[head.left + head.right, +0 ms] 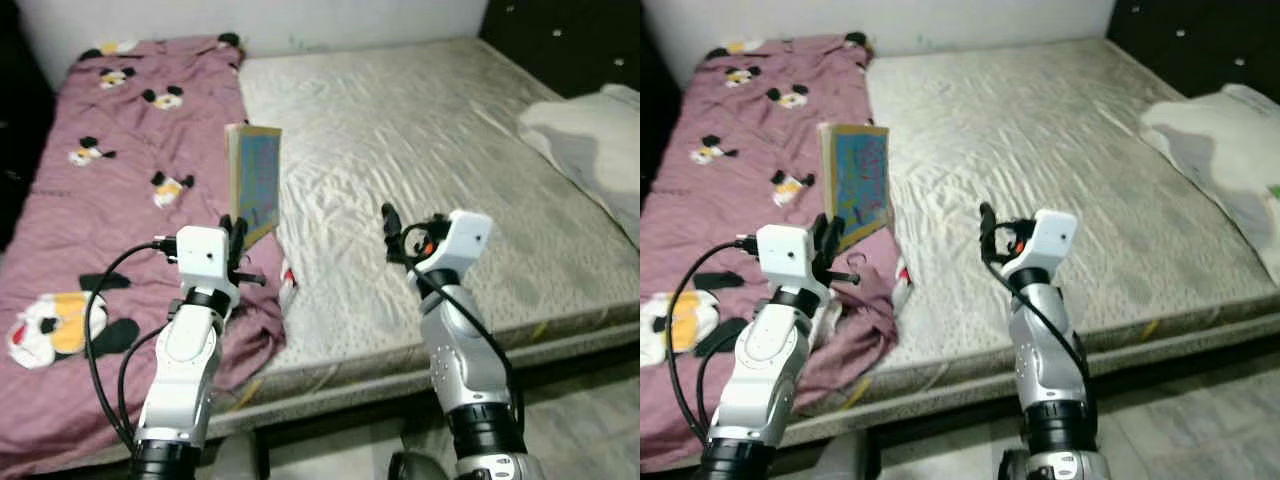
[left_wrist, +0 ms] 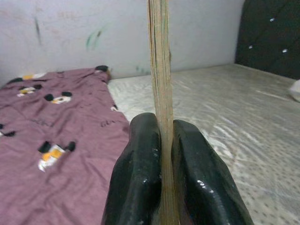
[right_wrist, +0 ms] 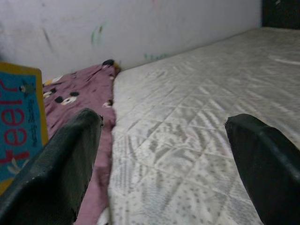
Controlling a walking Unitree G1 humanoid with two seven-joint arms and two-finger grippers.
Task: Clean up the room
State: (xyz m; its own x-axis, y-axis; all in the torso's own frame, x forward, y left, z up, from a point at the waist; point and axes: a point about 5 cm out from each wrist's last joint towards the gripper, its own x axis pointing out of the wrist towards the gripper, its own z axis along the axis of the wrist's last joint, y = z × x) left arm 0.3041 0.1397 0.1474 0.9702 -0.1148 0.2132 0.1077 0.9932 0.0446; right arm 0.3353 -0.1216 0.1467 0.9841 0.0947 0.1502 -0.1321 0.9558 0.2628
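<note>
A thin book (image 1: 254, 184) with a blue cover and yellow border stands upright in the air above the bed's near edge. My left gripper (image 1: 232, 232) is shut on its lower edge; in the left wrist view the two black fingers (image 2: 140, 173) press the book's page edge (image 2: 160, 70) between them. My right gripper (image 1: 392, 228) hovers open over the bare mattress (image 1: 430, 150), to the right of the book, holding nothing. In the right wrist view the book's cover (image 3: 18, 117) shows beside one finger (image 3: 61, 164).
A mauve blanket (image 1: 110, 180) with cartoon mouse prints covers the bed's left side. A white pillow (image 1: 590, 135) lies at the right edge by a dark headboard (image 1: 560, 40). A white wall (image 1: 300, 18) runs behind the bed. Floor (image 1: 580, 420) shows below the bed frame.
</note>
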